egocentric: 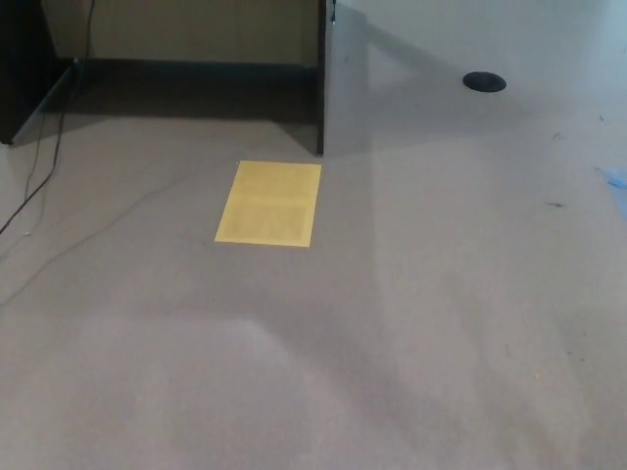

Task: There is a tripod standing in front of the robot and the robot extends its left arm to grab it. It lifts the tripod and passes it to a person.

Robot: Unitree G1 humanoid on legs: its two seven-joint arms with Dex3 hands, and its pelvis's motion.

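Note:
No tripod shows in the head view, and neither of my hands is in the picture. Only the grey floor (pixel 392 323) lies before me, with a yellow rectangular sheet (pixel 269 203) flat on it a little left of centre.
A dark-edged partition panel (pixel 320 78) stands at the back, with a shadowed recess to its left. A thin cable (pixel 44 176) runs along the floor at the far left. A round black disc (pixel 484 81) sits on the floor at the back right. A blue mark (pixel 617 178) is at the right edge.

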